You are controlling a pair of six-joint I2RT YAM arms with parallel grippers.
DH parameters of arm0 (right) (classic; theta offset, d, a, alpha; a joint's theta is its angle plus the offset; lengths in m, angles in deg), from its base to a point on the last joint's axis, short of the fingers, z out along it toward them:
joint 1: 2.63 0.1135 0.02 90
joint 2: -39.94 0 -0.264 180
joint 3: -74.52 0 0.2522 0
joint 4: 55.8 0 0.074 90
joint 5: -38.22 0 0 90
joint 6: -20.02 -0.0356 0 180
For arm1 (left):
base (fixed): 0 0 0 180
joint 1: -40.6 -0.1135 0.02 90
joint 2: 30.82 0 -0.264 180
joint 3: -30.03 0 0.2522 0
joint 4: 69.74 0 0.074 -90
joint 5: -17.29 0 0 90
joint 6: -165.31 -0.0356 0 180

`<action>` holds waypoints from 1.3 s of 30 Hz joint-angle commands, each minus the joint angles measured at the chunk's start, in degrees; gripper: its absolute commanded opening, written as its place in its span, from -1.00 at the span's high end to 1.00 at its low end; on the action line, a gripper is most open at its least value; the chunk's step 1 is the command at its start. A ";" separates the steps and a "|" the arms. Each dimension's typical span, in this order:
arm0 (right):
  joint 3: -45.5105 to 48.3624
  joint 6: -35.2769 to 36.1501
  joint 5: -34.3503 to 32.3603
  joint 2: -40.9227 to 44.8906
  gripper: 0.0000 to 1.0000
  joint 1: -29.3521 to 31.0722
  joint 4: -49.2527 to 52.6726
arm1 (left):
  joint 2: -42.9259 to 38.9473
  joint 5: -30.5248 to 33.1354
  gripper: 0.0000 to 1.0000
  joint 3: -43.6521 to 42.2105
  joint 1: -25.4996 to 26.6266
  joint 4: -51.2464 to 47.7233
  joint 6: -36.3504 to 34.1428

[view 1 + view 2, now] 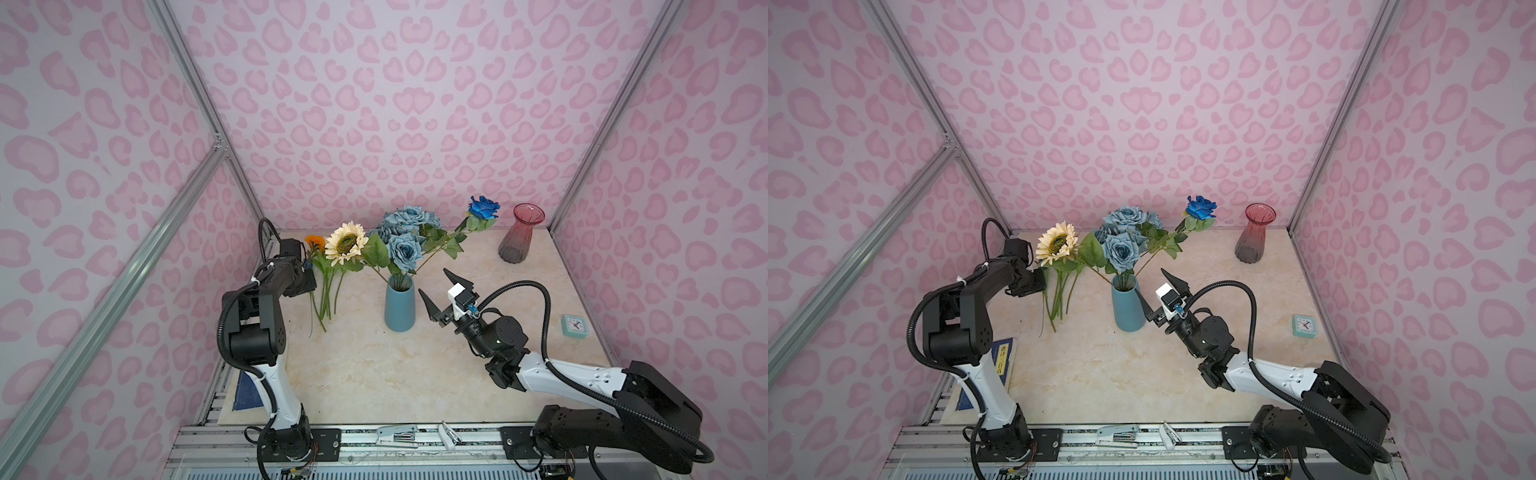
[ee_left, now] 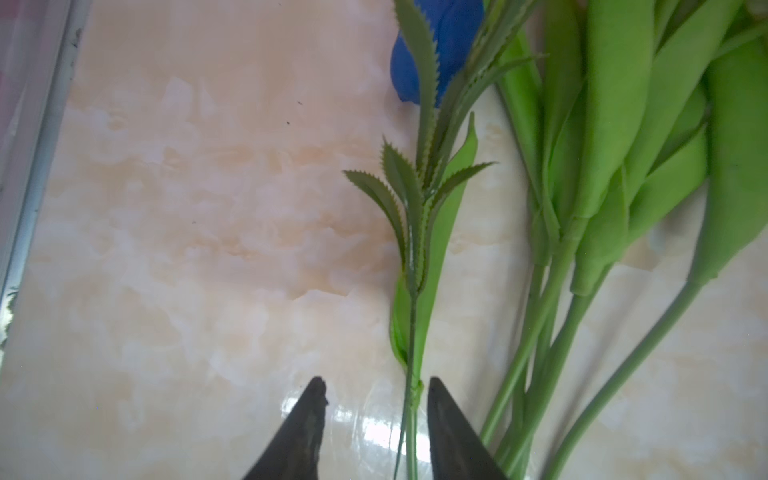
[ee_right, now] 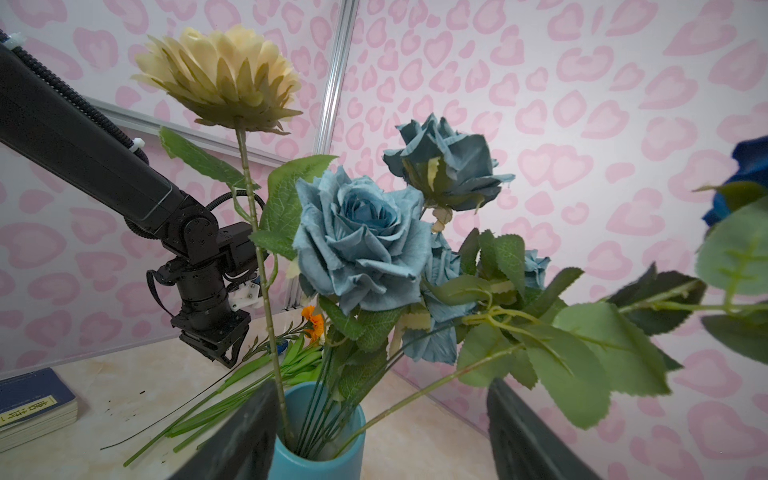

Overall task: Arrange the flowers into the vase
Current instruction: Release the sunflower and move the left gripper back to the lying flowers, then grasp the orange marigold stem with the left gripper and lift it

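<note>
At the table's far left, the left gripper straddled a thin serrated-leaf stem among the loose flowers, jaws apart, unclamped. Right gripper stood open, empty, beside the blue vase. Risk: off-centre stem slipping free, or neighbouring tulip stems dragged along.

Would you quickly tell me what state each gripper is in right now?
Left gripper: open, jaws either side of a thin green stem, not yet clamped.
Right gripper: open, holding nothing.
</note>
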 commanded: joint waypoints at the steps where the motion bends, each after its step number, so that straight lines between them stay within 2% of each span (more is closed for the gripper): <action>1: 0.52 0.66 -0.82 0.16 -0.56 0.05 -2.05 | 1.43 0.17 0.36 1.30 0.23 -3.13 -1.22; 5: 0.83 0.93 -1.21 0.79 -0.56 0.04 -1.71 | 2.93 0.35 0.41 1.91 0.40 -3.69 -1.36; 8: 1.09 0.93 -1.22 1.05 -0.56 0.02 -1.44 | 3.96 0.98 0.55 2.41 0.74 -4.37 -1.19; 11: 1.22 0.76 -1.15 1.14 -0.56 0.07 -1.26 | 4.33 1.24 0.55 2.27 1.08 -4.20 -1.16; 16: 1.05 0.93 -1.19 0.88 -0.56 0.08 -2.05 | 5.31 2.16 0.81 2.61 1.28 -4.34 -0.92; 21: 1.05 1.19 -1.36 1.14 -0.56 0.07 -2.12 | 5.83 2.58 0.94 2.72 1.28 -4.34 -0.70; 24: 1.22 1.45 -1.59 1.44 -0.56 0.09 -1.97 | 4.70 3.44 0.94 2.21 1.28 -3.88 -0.30; 32: 0.95 1.72 -1.86 1.07 -0.56 0.07 -1.94 | -5.89 5.08 0.94 -0.90 1.45 -2.05 1.56; 36: 0.63 1.63 -1.74 0.55 -0.56 0.07 -2.39 | -15.15 4.60 0.94 -1.82 1.88 -1.42 3.63; 39: 0.61 1.46 -1.76 0.31 -0.56 0.07 -2.66 | -24.32 4.76 0.94 -5.92 2.65 2.70 5.93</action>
